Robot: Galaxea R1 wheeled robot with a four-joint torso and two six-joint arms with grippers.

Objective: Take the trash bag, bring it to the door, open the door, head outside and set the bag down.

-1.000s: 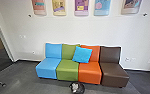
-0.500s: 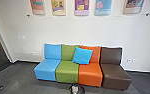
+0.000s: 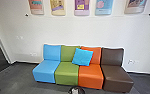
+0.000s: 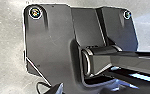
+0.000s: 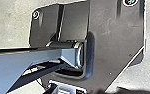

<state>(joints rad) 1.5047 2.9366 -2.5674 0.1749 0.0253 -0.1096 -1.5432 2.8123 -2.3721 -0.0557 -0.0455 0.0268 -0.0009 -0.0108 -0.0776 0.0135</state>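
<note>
Head view: the black trash bag lies straight ahead on the floor, near the front edge of the green seat; neither hand seems nearer. Either hand's opening or hold, I cannot tell.

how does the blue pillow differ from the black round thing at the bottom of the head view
Colour: the blue pillow is plain bright blue, while the black round thing is dark with a pale patch.
Shape: the blue pillow is flat and squarish; the black round thing has a curved outline.
Place: the blue pillow leans against the seat backs where green and orange meet; the black round thing is in front of the seats.
</note>
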